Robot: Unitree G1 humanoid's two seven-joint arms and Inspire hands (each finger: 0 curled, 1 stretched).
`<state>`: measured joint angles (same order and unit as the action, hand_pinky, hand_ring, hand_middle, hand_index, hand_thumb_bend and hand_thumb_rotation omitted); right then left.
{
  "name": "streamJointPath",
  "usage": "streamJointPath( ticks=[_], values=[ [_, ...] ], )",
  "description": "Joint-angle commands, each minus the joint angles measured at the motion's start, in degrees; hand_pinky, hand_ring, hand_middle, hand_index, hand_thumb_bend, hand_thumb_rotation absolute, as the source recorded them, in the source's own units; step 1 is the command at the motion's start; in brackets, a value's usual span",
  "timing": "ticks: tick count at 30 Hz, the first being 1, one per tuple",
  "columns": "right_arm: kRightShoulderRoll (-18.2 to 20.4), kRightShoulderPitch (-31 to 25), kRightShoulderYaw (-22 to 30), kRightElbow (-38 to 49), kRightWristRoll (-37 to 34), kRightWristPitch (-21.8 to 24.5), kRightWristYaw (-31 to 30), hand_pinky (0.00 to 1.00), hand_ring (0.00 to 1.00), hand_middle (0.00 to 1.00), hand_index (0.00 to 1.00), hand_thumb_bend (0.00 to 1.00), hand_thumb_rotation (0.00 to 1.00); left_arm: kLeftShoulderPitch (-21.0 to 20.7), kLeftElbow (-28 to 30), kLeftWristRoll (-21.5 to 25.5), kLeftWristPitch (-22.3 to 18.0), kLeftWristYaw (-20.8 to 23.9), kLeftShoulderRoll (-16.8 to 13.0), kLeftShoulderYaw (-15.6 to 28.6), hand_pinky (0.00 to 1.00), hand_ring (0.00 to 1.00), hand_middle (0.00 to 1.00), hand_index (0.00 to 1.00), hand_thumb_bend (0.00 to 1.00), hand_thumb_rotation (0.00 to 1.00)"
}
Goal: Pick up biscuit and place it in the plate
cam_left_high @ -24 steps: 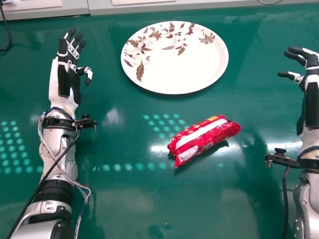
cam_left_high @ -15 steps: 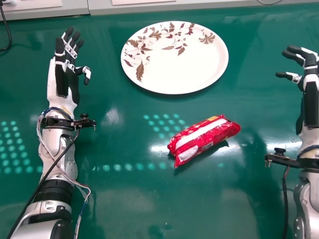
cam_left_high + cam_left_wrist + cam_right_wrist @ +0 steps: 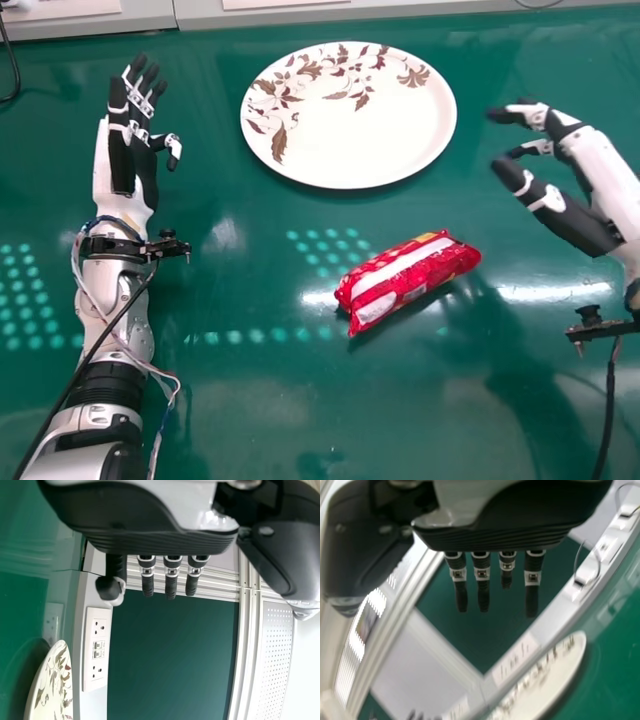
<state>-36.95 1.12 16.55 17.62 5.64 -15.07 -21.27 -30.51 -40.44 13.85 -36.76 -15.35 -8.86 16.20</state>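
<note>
- While the biscuit [image 3: 412, 276] lies on the green surface [image 3: 260, 410], red wrapper gleaming, the job looks to be at its opening stage: no hand touches it!
- It sits slantwise in the head view, nearer the robot than the plate [image 3: 340, 150], and well apart from it.
- Over on the right, the right hand [image 3: 603, 180] is up beside the biscuit, fingers loosely bent, thumb spread, nothing between them. It's released, and there's a clear gap to the wrapper.
- The left hand [image 3: 122, 155] is off on the left side of the head view, fingers extended, holding nothing; it looks like the spare player for this one.
- So what's done? Nothing of the pick or the place, by my reading. What's left? All of it: reach, grasp, lift, carry, set down on the plate, let go.
- The right hand looks the likelier picker, and it would need to come in closer and get its fingers and thumb around the pack.
- Now for what's tough to call: the right forearm [image 3: 633, 285] is cut off by the head view's right edge, and the biscuit's underside is hidden against the surface.
- Both wrist views catch just part of the plate, and in the right one its leaf pattern is smeared, tricky to make out.
</note>
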Motion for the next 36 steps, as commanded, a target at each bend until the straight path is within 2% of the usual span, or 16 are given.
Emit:
streamJointPath(
  ticks=[1,4,11,20,24,36],
  values=[
    [-3.0,0.9,-0.9,0.0,0.6,-0.1,-2.6,0.7,0.82,0.88,0.87,1.0,0.28,3.9,-2.8,0.9,-0.2,-0.4,1.0,0.5,0.0,1.0,1.0,1.0,1.0,0.93],
    [-6.3,2.4,-2.0,1.0,2.9,1.6,-5.4,0.75,0.89,0.94,0.92,1.0,0.32,3.7,-3.0,1.0,-0.2,-0.8,0.7,0.6,0.0,1.0,1.0,1.0,1.0,0.93],
    [-11.6,6.3,-5.7,1.7,8.8,2.0,-9.6,0.8,0.97,0.97,0.98,1.0,0.36,3.8,-2.2,1.2,-0.1,-1.5,0.1,0.6,0.0,1.0,1.0,1.0,1.0,0.96],
    [-14.8,12.9,-13.2,-3.6,14.8,-5.3,-12.3,0.89,1.0,1.0,1.0,1.0,0.46,3.9,-1.1,1.5,0.8,-1.8,0.0,0.7,0.0,1.0,1.0,1.0,1.0,0.94],
    [-16.8,16.4,-16.6,-4.4,15.0,-6.0,-17.0,0.94,1.0,1.0,1.0,1.0,0.48,4.2,-0.4,1.5,1.1,-1.6,0.1,0.7,0.0,1.0,1.0,1.0,1.0,0.97],
    [-19.3,20.2,-19.4,-4.3,12.5,-7.2,-25.3,0.93,1.0,1.0,1.0,1.0,0.46,4.4,-0.5,0.9,1.7,-1.2,-0.2,0.7,0.0,1.0,1.0,1.0,1.0,0.96]
  ],
)
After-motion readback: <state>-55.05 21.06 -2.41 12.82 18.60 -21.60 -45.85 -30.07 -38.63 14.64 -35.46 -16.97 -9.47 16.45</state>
